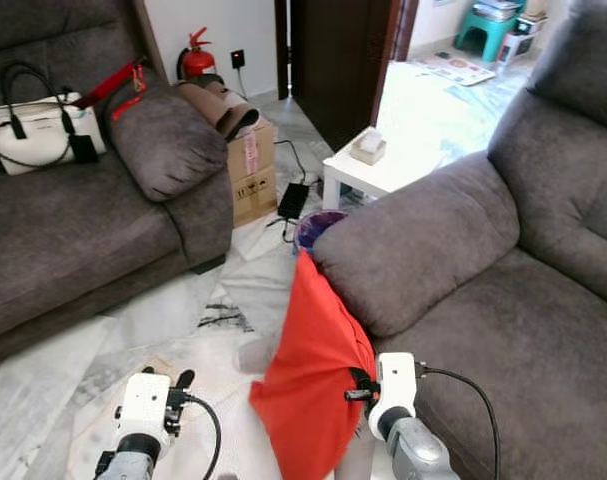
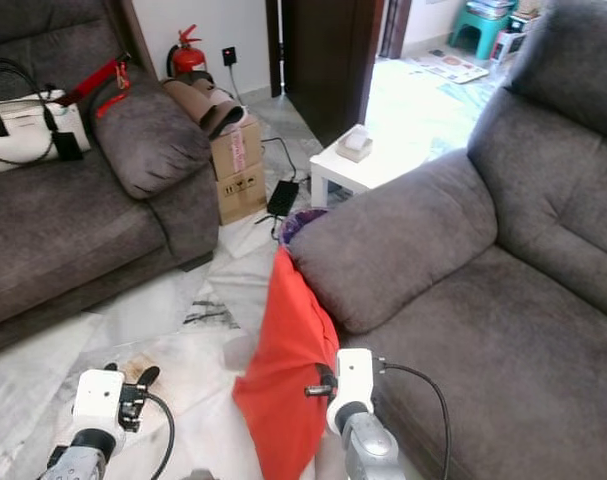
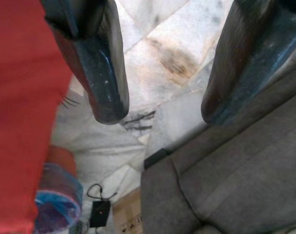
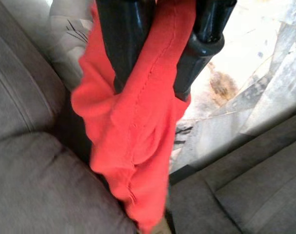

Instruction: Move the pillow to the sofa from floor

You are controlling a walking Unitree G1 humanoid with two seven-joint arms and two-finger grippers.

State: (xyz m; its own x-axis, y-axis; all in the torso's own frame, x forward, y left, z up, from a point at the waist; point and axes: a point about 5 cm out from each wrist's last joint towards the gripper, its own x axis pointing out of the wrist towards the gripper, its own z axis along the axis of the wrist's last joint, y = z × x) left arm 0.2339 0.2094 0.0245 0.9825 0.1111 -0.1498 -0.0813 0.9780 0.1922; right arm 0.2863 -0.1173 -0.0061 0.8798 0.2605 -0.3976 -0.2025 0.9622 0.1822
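A robot's head camera looks down into a living room with a marble floor and two grey sofas. The red pillow hangs at about six o'clock in the scene, lifted off the floor and pressed against the front edge of the right-hand sofa, just below its padded armrest. The right hand is clamped on the pillow: in its wrist view the two black fingers pinch a fold of red fabric between them, with the rest of the pillow drooping past the grey cushion.

The left hand hovers low over the floor at about seven o'clock, just beside the pillow; its fingers stand apart with bare marble between them.

At ten o'clock sits the second sofa, carrying a white handbag with black straps. At twelve o'clock a cardboard box stands against that sofa's arm, with a red fire extinguisher behind it near the wall. At one o'clock a small white table holds a tissue box.
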